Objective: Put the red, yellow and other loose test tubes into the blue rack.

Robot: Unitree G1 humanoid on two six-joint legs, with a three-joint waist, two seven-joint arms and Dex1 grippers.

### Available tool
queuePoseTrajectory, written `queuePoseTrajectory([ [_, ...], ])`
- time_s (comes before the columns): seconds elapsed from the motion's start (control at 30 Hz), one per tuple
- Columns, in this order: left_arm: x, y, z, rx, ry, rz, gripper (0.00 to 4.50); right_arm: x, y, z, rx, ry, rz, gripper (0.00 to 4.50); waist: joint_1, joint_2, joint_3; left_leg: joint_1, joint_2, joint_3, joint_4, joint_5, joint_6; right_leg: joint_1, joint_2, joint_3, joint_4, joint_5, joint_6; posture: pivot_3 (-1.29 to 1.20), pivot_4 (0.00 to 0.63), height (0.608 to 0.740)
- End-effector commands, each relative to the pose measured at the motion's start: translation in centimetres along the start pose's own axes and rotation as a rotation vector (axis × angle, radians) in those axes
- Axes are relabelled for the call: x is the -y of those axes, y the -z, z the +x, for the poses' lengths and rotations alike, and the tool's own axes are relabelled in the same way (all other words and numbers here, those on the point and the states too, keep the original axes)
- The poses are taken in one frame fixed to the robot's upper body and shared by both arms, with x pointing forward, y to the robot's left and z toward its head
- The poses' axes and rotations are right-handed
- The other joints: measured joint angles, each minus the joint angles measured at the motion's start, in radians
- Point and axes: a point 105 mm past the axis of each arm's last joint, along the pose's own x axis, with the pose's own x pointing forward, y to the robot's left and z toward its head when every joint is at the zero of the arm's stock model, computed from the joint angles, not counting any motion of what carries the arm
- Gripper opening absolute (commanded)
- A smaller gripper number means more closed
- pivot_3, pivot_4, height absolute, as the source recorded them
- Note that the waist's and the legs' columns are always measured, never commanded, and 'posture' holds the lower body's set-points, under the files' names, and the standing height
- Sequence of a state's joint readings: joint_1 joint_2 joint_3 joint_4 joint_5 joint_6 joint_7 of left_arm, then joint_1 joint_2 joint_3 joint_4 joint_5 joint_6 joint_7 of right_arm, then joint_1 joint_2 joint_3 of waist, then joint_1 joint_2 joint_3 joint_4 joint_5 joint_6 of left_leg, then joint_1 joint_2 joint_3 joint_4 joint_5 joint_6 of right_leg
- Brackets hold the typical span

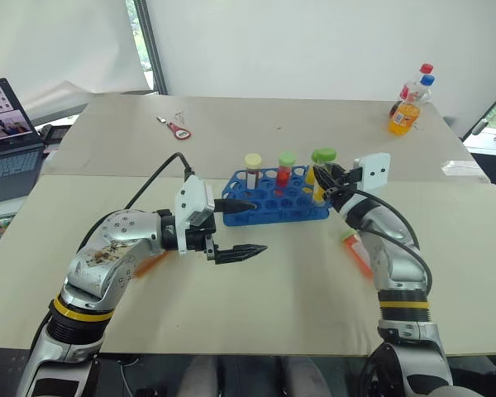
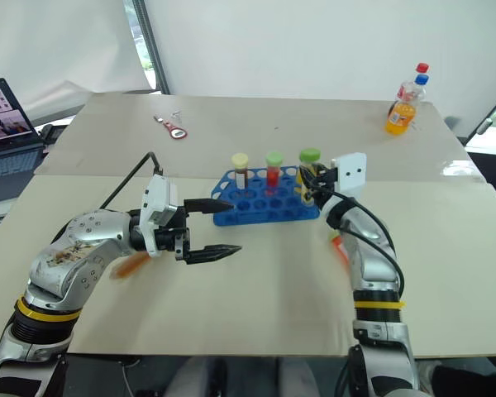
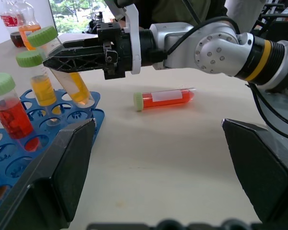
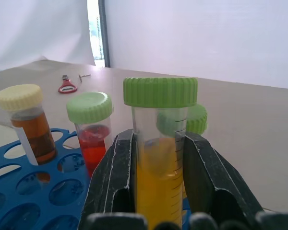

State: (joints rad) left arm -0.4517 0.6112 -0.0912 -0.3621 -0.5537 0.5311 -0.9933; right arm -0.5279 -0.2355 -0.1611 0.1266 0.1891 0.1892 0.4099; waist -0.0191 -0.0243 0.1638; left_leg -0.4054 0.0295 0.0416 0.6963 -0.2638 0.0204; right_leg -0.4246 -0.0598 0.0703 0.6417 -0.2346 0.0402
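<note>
Right gripper (image 4: pixel 158 191) is pinching a yellow tube (image 4: pixel 159 158) at the rack's (image 1: pixel 264 207) right end.
Left gripper (image 1: pixel 241 227) is hanging spread wide — its wrist view is catching a loose orange tube (image 3: pixel 163 98) lying on the table (image 1: pixel 281 289).

A blue rack (image 1: pixel 274 198) stands near the middle of the pale surface (image 1: pixel 281 281), holding a brown tube with a cream cap (image 1: pixel 252 169) and a red tube with a green cap (image 1: pixel 285 168). At the rack's right end the right gripper (image 1: pixel 326 184) clamps a yellow tube with a green cap (image 1: pixel 321 169), tilted over the rack's holes. The left gripper (image 1: pixel 246 227) hangs just left of the rack, its fingers (image 1: pixel 241 251) spread wide and holding nothing. An orange-filled tube (image 1: pixel 357 251) lies beside the right arm. A red-handled opener (image 1: pixel 178 129) and drink bottles (image 1: pixel 408 103) sit farther back; a laptop (image 1: pixel 7 136) is at left.
</note>
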Motion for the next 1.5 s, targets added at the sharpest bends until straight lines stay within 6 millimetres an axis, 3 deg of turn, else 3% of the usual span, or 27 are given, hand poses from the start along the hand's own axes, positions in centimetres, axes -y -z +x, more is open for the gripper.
queuePoseTrajectory([
  [0.03, 0.3, -1.0, 0.0, 0.028, 0.004, 0.032, 4.5, 0.2, -0.1, -0.3, 0.042, 0.054, -0.005, 0.94, 0.0, 0.0, 0.0, 0.0, 0.0, 0.0, 0.0, 0.0, 0.0, 0.0, 0.0, 0.0, 0.0, 0.0, 0.0, 0.0, 0.15, 0.74],
  [0.3, 0.0, -0.8, 0.4, 0.021, -0.025, 0.018, 4.5, -1.2, 1.0, -1.3, 0.085, 0.1, 0.029, 0.94, -0.002, 0.0, 0.0, 0.001, 0.0, 0.0, 0.0, 0.0, 0.0, 0.0, 0.0, 0.0, 0.0, 0.0, 0.0, 0.0, 0.15, 0.74],
  [0.37, -0.1, -0.8, 0.6, 0.023, -0.029, 0.018, 4.5, -1.1, 1.2, -1.5, 0.08, 0.114, 0.016, 1.97, -0.003, 0.0, 0.0, 0.001, 0.0, 0.0, -0.001, 0.0, 0.0, 0.0, 0.0, 0.0, 0.0, 0.0, 0.0, 0.0, 0.15, 0.74],
  [0.53, -0.3, -0.7, 1.0, 0.026, -0.047, 0.022, 4.5, -0.5, 1.2, -2.2, 0.006, 0.094, -0.066, 3.63, -0.001, 0.0, 0.0, 0.0, 0.0, 0.0, -0.001, 0.0, 0.0, 0.0, 0.0, 0.0, 0.0, 0.0, 0.0, 0.0, 0.15, 0.74],
  [0.83, -0.5, -0.1, 1.6, 0.022, -0.06, 0.029, 4.5, 0.2, -0.4, -7.6, -0.165, 0.046, -0.184, 3.63, 0.005, 0.0, 0.0, 0.0, 0.0, -0.001, -0.001, 0.0, 0.0, 0.0, 0.0, 0.0, -0.001, 0.0, 0.0, 0.0, 0.15, 0.74],
  [0.93, -0.2, -0.1, 1.5, 0.021, -0.02, 0.046, 4.5, 1.4, -1.5, -9.3, -0.377, 0.082, -0.34, 3.63, 0.003, 0.001, 0.0, 0.0, 0.0, 0.0, 0.0, 0.0, 0.0, 0.0, 0.0, 0.001, -0.001, 0.0, 0.0, 0.0, 0.15, 0.74],
  [1.1, 1.0, 0.8, 0.6, -0.052, 0.106, 0.099, 4.5, 0.8, -1.9, -10.0, -0.612, -0.117, -0.337, 3.63, 0.001, 0.0, 0.0, 0.001, 0.0, 0.0, 0.0, 0.0, 0.0, 0.001, 0.001, 0.001, -0.001, -0.001, -0.001, 0.0, 0.15, 0.74],
  [1.3, 2.9, 2.1, -1.1, -0.159, 0.247, 0.153, 4.5, 2.5, -1.9, -11.4, -0.951, -0.21, -0.243, 3.63, 0.003, 0.001, 0.0, -0.001, 0.001, 0.0, -0.001, 0.0, 0.0, 0.0, 0.002, 0.0, -0.004, -0.001, -0.002, 0.0, 0.15, 0.74],
  [1.5, 3.9, 2.5, -0.6, -0.152, 0.246, 0.157, 4.5, 2.9, -1.3, -11.8, -1.089, -0.242, -0.213, 3.63, 0.009, 0.0, 0.0, -0.003, 0.001, 0.0, -0.001, -0.001, 0.001, 0.001, 0.001, -0.002, -0.009, -0.001, -0.001, 0.0, 0.15, 0.74],
])
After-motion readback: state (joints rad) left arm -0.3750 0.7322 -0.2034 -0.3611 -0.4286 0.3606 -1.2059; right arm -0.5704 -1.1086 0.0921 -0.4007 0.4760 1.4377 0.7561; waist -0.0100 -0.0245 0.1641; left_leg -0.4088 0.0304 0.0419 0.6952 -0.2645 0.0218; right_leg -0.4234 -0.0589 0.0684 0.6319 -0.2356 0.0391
